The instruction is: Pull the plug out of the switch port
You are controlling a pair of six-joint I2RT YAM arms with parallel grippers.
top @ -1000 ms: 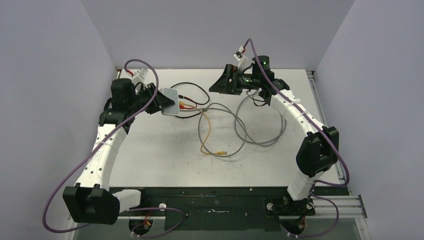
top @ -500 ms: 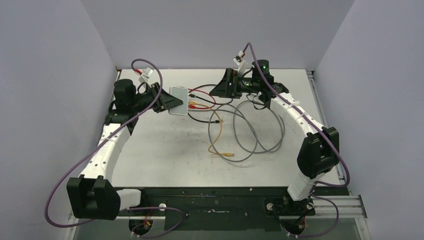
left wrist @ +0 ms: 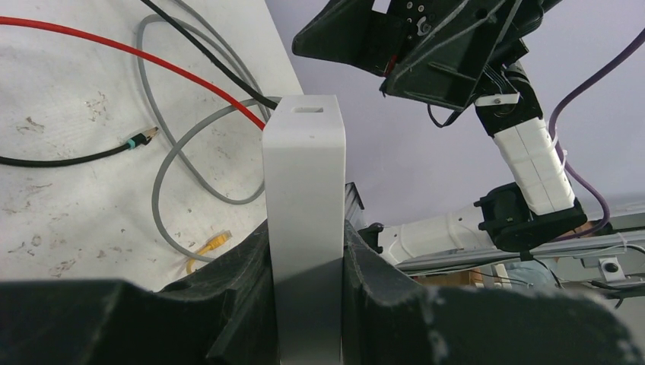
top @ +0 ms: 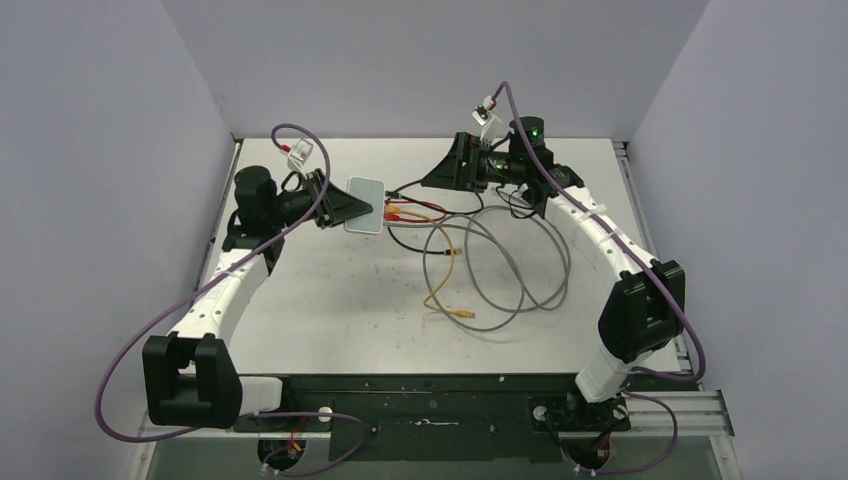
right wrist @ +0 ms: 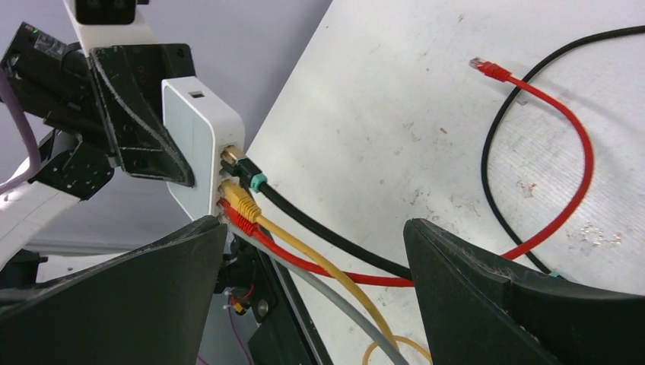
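Observation:
The switch [top: 365, 203], a small pale box, is held off the table with my left gripper [top: 343, 208] shut on its flat sides. From the left wrist the box [left wrist: 304, 175] stands edge-on between the black fingers [left wrist: 236, 289]. Its port edge faces right, and black [right wrist: 252, 179], yellow [right wrist: 240, 202] and red [right wrist: 237, 221] plugs sit in the sockets, with a grey cable below them. My right gripper [top: 440, 170] hovers open just right of that edge, apart from it. In its own view the right gripper [right wrist: 313, 251] has the cables running between its fingers, untouched.
Grey, yellow, black and red cables [top: 490, 270] loop over the middle of the table. Loose ends lie there: a red plug [right wrist: 490, 70], a black one with a teal boot [left wrist: 141, 139] and a yellow one [top: 462, 313]. Walls enclose the table on three sides.
My left arm has carried the switch rightward toward the right gripper, dragging the cable loops with it. The right gripper stays open, nearly in place.

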